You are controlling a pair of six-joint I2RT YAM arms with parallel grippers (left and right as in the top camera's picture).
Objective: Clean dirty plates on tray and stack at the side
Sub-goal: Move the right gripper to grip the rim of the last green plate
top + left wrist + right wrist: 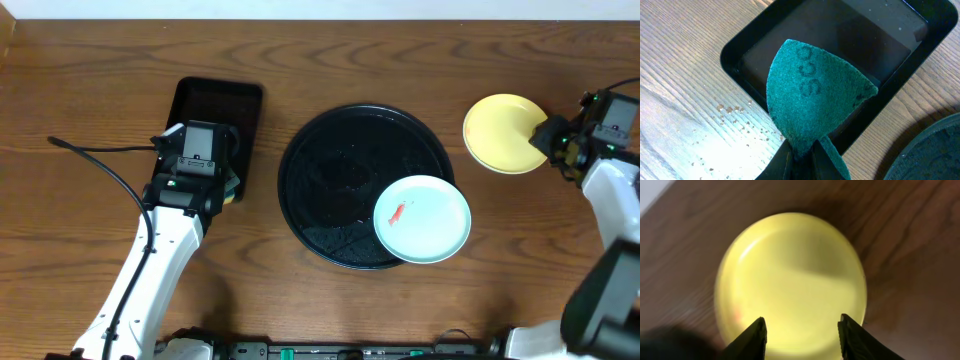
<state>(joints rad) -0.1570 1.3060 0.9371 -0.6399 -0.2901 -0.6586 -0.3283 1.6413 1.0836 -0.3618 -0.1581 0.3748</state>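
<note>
Our right gripper (pixel 801 319) shows two dark fingers (pixel 754 339) at the bottom of the right wrist view, spread apart and clamping nothing. They frame the near edge of the pale yellow plate (pixel 790 280). That picture is blurred, so we cannot tell whether either finger touches the rim. From overhead, we see the same gripper (pixel 548 133) at the right edge of this yellow plate (pixel 500 130). The plate lies flat on the wooden table (pixel 100 60), to the right of the round black tray (pixel 330 180) and clear of its rim.

On the tray's near right part sits the light blue-green plate (pixel 422 218). Its outer edge reaches over the tray's rim, and a small red-orange smear (pixel 397 213) marks its left half. We see the rest of the tray's textured base bare and glistening.

Left of the round tray, apart from it, lies the smaller rectangular black tray (pixel 215 100). Our left arm reaches over its near end. In the left wrist view, our left gripper (pixel 801 155) is closed on a green scouring pad (pixel 812 95), which stands up folded above the rectangular tray (pixel 850 35). Small droplets (pixel 735 125) speckle the table beside that tray, and the round tray's rim (pixel 935 145) shows in the corner.
</note>
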